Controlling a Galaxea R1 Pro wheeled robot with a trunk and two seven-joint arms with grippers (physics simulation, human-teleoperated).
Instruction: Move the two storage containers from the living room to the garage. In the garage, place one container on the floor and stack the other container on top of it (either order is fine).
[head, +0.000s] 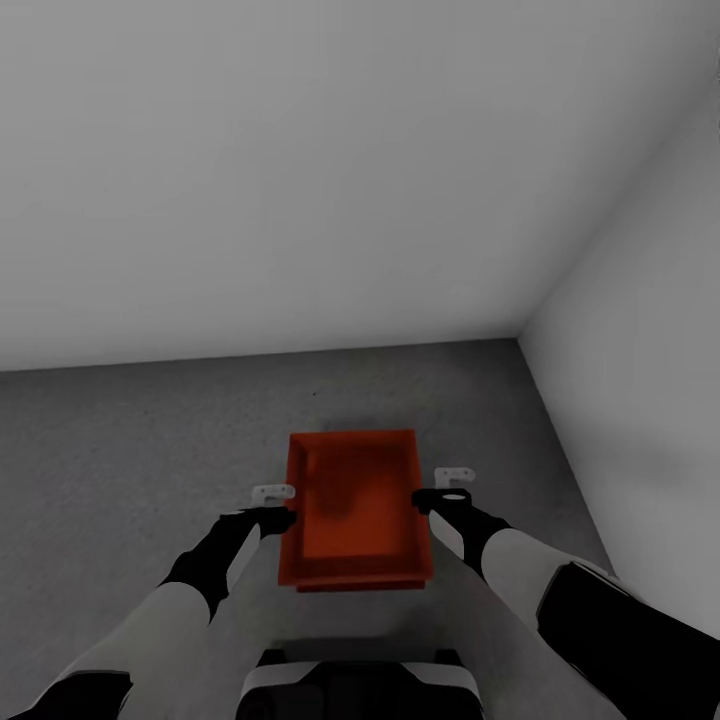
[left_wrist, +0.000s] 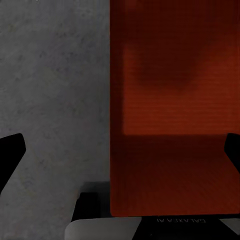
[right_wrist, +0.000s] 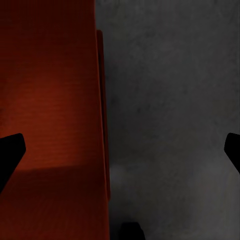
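Bin: orange-red ribbed rectangular open-topped storage container (head: 355, 505) sitting on speckled dark grey concrete floor (head: 130, 450), 12 o'clock.
L gripper (head: 272, 507): fingers gaping wide, straddling bin's wall.
R gripper (head: 447, 492): gaping wide too.

You see orange-red storage container (head: 355, 505) upright, open top up, finely ribbed walls, shallow. Sits over dark grey speckled concrete floor (head: 130, 450) of garage, near corner of plain white walls (head: 300, 170). Second rim edge shows just below near end: looks like two containers stacked, but you cannot be sure.
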